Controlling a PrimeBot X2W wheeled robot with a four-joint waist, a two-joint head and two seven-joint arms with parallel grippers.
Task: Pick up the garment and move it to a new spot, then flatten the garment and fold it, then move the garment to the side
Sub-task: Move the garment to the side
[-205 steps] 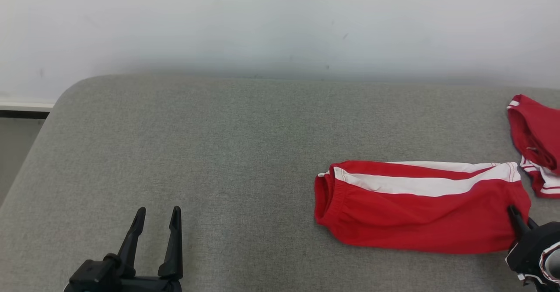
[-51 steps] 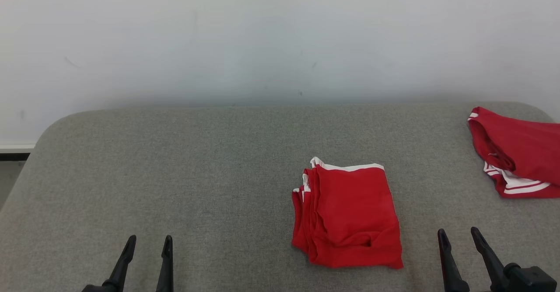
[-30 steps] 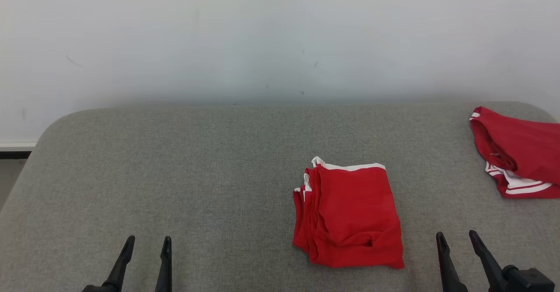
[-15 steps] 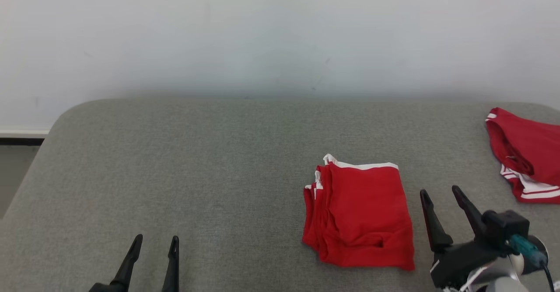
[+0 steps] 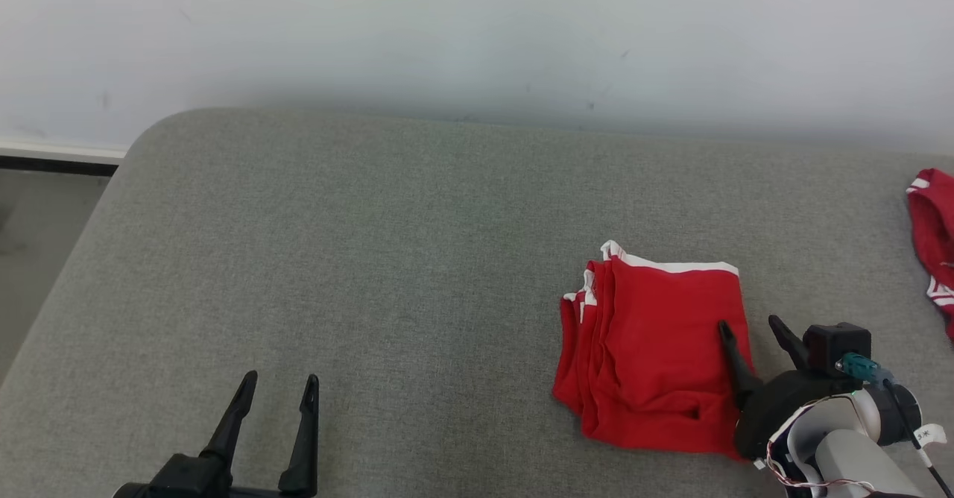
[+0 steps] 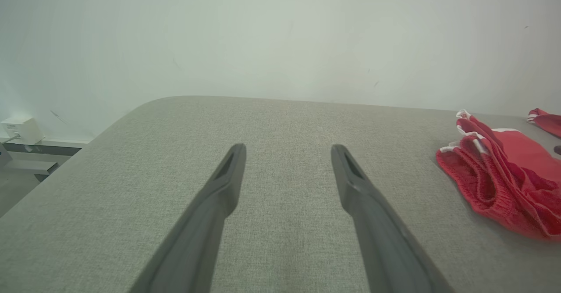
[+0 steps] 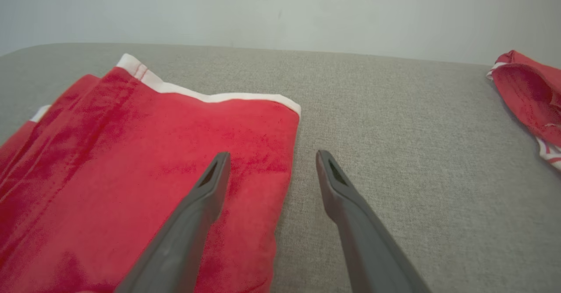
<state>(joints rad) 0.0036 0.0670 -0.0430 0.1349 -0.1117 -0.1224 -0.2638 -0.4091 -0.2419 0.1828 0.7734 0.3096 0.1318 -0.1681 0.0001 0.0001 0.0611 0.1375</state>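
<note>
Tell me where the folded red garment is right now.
In the head view the folded red garment lies right of centre on the grey padded surface, with the open right end effector over its right edge and another red garment farther right.

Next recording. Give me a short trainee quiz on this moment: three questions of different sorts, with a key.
1. True or false: the right gripper is shut on the folded red garment.
2. Which edge of that garment does the right gripper straddle? A) its left edge B) its right edge C) its far edge
3. How many red garments lie on the grey cushion?
Key: 1 false: it is open and holds nothing. 2 B. 3 two: the second garment lies at the far right.
</note>
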